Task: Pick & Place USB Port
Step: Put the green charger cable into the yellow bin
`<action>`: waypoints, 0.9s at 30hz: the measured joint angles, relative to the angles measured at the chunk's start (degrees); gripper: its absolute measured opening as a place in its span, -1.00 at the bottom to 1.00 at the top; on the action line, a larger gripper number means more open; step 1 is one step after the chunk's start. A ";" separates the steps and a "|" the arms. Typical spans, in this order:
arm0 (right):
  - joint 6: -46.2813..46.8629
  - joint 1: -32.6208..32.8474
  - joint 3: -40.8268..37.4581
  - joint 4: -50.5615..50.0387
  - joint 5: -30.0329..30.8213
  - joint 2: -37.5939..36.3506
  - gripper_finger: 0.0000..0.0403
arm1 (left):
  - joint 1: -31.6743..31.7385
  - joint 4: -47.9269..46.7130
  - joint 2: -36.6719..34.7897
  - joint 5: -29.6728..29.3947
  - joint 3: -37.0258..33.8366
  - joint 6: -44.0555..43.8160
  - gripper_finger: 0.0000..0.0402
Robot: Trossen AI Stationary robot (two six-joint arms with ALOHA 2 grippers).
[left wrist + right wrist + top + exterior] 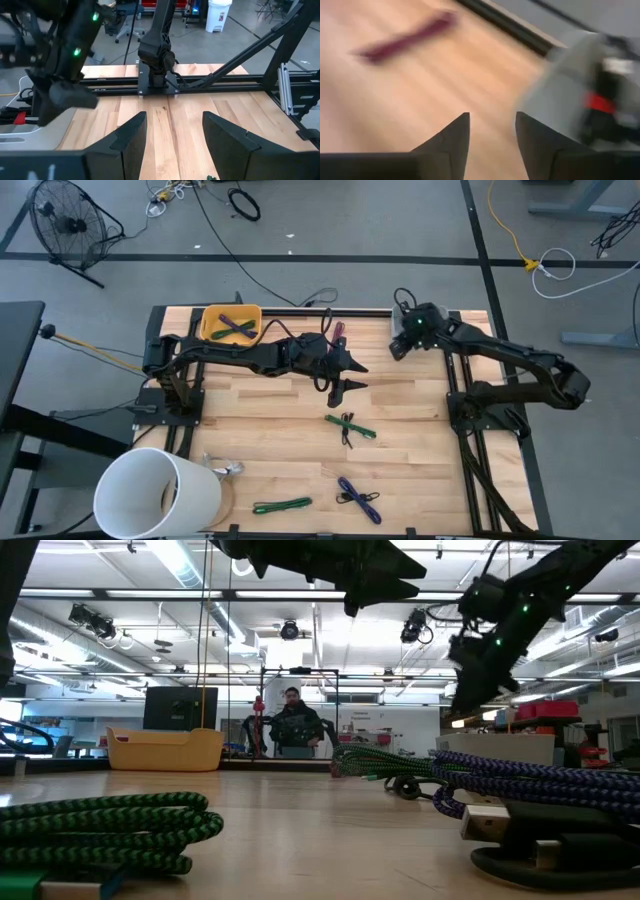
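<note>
The right tool hangs with its fingers apart and nothing between them, up near the far edge of the worktop towards the right corner. The left tool is open and empty too, reached out over the middle of the worktop. The two are close to each other, and that is my first worry: if both go for the same spot, they could knock together.

The nearest thing to fetch looks like the maroon USB cable, lying right at the far edge beside the left arm's wrist. From where I stand it sits so near the dark rail that a finger coming down might strike the rail or the left arm instead of straddling the bundle.

The other bundles are well apart: a green-and-black cable just past the middle towards the near edge, a green cable and a blue cable along the near edge. All are loosely tied coils, so I'd guess a pinch could catch one loop only and let the rest trail or drop.

The yellow bin, already holding cables, sits at the far left corner. If the right arm carries anything there, it must cross the left arm's reach, and a dangling plug could snag
</note>
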 joint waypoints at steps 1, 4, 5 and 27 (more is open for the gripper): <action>0.59 0.57 0.16 0.22 -3.31 -0.56 -0.24 | -0.02 -0.13 0.00 0.00 0.00 0.00 -0.02; 2.02 2.81 0.21 -0.04 -12.69 -1.88 -0.28 | 0.00 -0.63 0.00 -0.05 0.00 0.10 -0.02; 2.49 3.71 0.21 -0.15 -15.55 -2.11 -0.29 | -0.02 -0.73 0.00 -0.35 0.00 0.11 -0.02; 23.74 40.07 0.18 -0.05 -11.20 -3.81 -0.30 | 0.00 -3.64 -0.07 -2.38 0.00 2.47 -0.02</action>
